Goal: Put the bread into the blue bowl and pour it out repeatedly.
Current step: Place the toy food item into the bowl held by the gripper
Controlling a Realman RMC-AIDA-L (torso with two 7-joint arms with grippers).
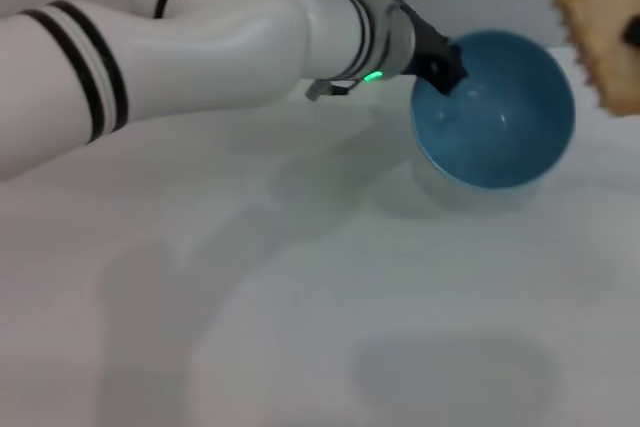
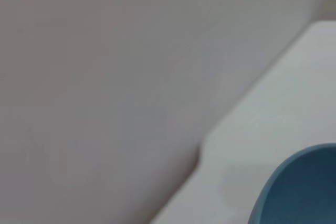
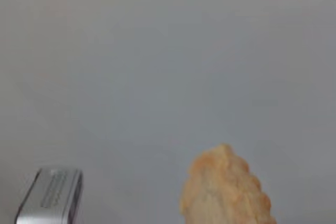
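The blue bowl [image 1: 495,112] is held up over the right back of the white table, open side up and empty. My left arm reaches across from the left, and my left gripper [image 1: 445,67] grips the bowl's far-left rim with its black fingers. Part of the bowl's rim also shows in the left wrist view [image 2: 304,187]. The bread [image 1: 600,17] hangs in the air above and to the right of the bowl, plain tan side showing. A dark bit of my right gripper [image 1: 632,32] shows at its right edge, holding it. The bread's end shows in the right wrist view [image 3: 226,187].
The white table [image 1: 300,297] spreads in front of the bowl, with soft shadows on it. A grey wall stands behind it [image 2: 105,77]. A silver-grey part [image 3: 50,198] shows low in the right wrist view.
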